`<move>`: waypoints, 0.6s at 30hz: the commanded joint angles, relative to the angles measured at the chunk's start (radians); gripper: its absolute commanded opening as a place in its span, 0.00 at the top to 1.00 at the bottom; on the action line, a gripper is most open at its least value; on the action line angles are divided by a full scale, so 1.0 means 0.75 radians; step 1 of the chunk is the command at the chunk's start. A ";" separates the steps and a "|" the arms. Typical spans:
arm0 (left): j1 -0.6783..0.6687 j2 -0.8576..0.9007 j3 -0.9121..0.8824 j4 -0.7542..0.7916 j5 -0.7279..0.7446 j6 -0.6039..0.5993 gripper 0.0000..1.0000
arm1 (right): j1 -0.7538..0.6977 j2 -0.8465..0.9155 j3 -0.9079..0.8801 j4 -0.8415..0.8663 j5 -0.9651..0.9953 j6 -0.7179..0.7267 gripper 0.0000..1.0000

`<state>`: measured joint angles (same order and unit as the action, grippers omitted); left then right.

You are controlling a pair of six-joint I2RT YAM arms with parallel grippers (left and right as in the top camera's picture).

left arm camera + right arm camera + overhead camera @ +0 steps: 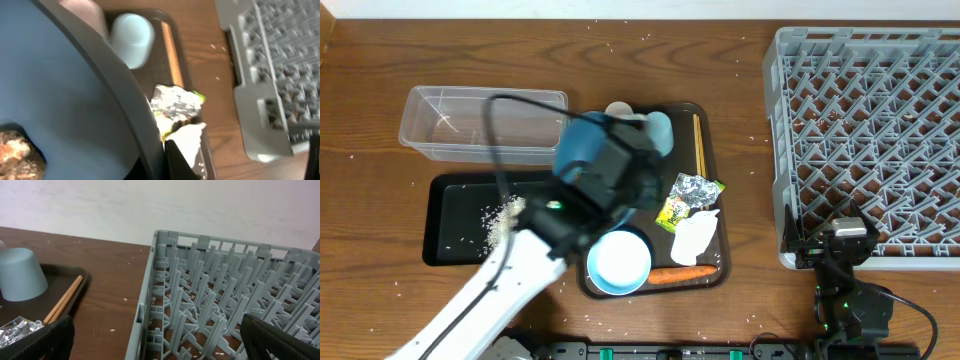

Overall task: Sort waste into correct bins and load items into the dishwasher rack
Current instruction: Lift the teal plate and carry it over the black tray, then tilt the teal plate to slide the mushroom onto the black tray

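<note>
Plate: the large dark blue plate (582, 145) is held tilted over the 11 o'clock part of the brown rectangular serving tray (713, 160).
Left gripper: the left gripper (618, 178) has its fingers pressed together on the plate's dark rim.
Left arm: the white forearm rises from the table's 7 o'clock corner toward the centre, with the wrist bent over the tray.
Left wrist view alone: a small brown food lump (17, 152) lies on the plate's blue face at 8 o'clock. From overhead it is hidden.
On the tray:
- 12 o'clock: white cup (618, 110), light blue cup (661, 130), pair of wooden chopsticks (698, 140).
- 3 o'clock: crumpled silver foil (690, 187), green-yellow wrapper (672, 212).
- 5 o'clock: white crumpled napkin (695, 238), orange carrot (680, 274).
- 6 o'clock: white bowl (620, 262).
Bins: the clear rectangular plastic container (480, 122) is at the tray's 10 o'clock. The shallow black rectangular tray (455, 235) is at 9 o'clock, with white rice grains (503, 217) in it.
Rack: the large square grey plastic dishwasher rack (870, 130) is at 3 o'clock.
Right gripper: the right gripper (847, 250) sits at the rack's 6 o'clock edge, fingers spread wide, empty.
Right wrist view alone: it shows the rack's pegs side-on.
</note>
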<state>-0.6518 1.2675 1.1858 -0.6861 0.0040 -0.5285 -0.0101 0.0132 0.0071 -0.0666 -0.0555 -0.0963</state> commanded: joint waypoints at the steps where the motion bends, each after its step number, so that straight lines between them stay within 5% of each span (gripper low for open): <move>1: 0.158 -0.066 -0.004 -0.051 0.132 -0.011 0.94 | -0.012 0.001 -0.002 -0.005 -0.001 -0.008 0.01; 18: 0.818 -0.070 -0.006 -0.213 0.994 0.303 0.94 | -0.012 0.001 -0.002 -0.005 -0.001 -0.008 0.01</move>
<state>-0.0921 1.2175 1.1854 -0.8303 0.5766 -0.3927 -0.0101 0.0132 0.0071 -0.0666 -0.0555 -0.0963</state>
